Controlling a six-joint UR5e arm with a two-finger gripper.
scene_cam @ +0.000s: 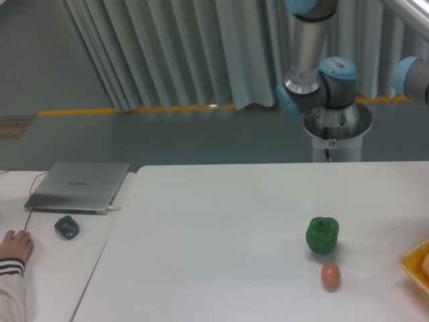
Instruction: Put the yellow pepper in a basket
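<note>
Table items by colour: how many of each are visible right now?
Green: 1, glossy green bell pepper
Orange-pink: 1, small egg-shaped thing
Yellow-orange: 1, basket corner with raised rim
Silver: 1, closed laptop
Dark grey: 1, small mouse-like object
Total: 5
No yellow pepper is visible on the table.

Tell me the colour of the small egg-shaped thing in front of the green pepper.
Orange-pink. The egg-shaped thing shows clearly in the fixed camera view, just below the green pepper.

- We saw even, soft, cool-tinted light over the white surface [221,235].
- The green pepper [322,235] cast only a faint shadow.
- We found the picture slightly soft and grainy throughout.
</note>
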